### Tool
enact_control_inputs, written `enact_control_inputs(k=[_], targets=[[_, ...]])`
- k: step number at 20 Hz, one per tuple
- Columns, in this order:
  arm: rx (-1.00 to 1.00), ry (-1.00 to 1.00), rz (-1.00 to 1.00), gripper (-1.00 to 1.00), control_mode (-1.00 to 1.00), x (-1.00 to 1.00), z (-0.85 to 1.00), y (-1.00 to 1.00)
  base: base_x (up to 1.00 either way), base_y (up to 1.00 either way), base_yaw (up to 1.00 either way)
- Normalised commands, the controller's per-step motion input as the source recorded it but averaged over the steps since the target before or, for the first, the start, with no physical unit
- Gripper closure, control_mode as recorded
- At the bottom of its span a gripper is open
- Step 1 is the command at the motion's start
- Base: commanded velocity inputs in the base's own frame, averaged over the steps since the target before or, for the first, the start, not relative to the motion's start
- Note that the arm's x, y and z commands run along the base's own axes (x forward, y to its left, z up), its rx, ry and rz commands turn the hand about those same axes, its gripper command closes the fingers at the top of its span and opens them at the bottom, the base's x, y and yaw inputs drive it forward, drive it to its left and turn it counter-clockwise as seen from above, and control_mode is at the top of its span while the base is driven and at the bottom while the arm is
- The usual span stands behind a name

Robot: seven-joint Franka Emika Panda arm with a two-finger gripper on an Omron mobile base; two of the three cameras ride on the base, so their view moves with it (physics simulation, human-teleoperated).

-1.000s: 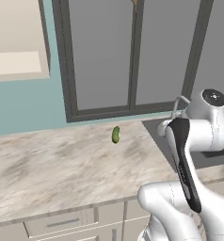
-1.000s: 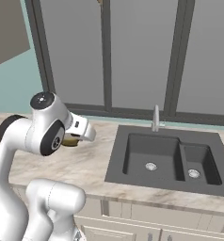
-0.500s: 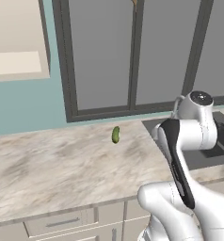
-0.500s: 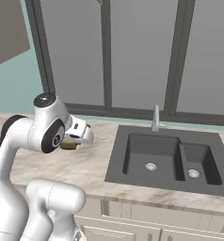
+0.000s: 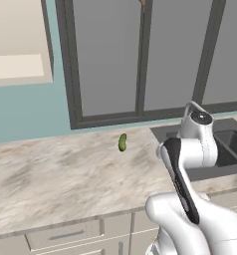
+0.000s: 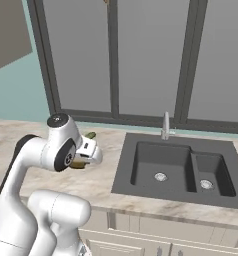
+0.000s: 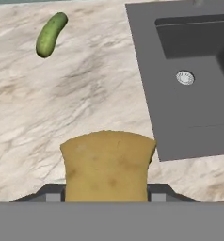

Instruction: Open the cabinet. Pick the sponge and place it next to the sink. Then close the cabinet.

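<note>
The claw (image 7: 106, 197) is gripping the sponge (image 7: 107, 165), which is filling the gap between the two fingers and projecting forward from them in the hand view. In the right base view the sponge (image 6: 80, 162) is showing as a tan sliver under the white hand, and the claw (image 6: 83, 161) is hanging above the marbled desk (image 6: 98, 180), left of the sink (image 6: 177, 169) and apart from it. In the hand view the sponge's far edge is lying over bare desk (image 7: 76, 99) just beside the sink's (image 7: 151, 94) flat dark rim, without overlapping the basin.

Compared with a second ago, the arm is standing lower and further forward in both base views: the upper joint has dropped in the left base view, and the hand has sunk towards the desk in the right base view. The grip is unchanged. The pickle and the sink are lying where they were.

The sponge is being held with its broad face towards the hand camera, its long axis running out from the fingers, away from the claw, and its wavy far edge leading. The green pickle (image 7: 51, 34) is lying on the desk well beyond the sponge, near the window frame (image 5: 140, 115), with its long axis tilted. A corner of the beige cabinet (image 5: 18, 42) is showing upper left in the left base view.
</note>
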Motion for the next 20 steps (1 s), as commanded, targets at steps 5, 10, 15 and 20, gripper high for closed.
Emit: enact_control_inputs(k=[5,10,15,20], targets=[[0.00,0.00,0.00,1.00,-1.00,0.16,-0.50,0.00,0.00,0.00,0.00],[0.00,0.00,0.00,1.00,-1.00,0.48,-0.26,0.00,0.00,0.00,0.00],[0.00,0.01,0.00,1.00,-1.00,0.63,-0.05,-0.01,0.00,0.00,0.00],[0.00,0.04,0.02,1.00,-1.00,0.36,-0.04,-0.18,0.00,0.00,0.00]])
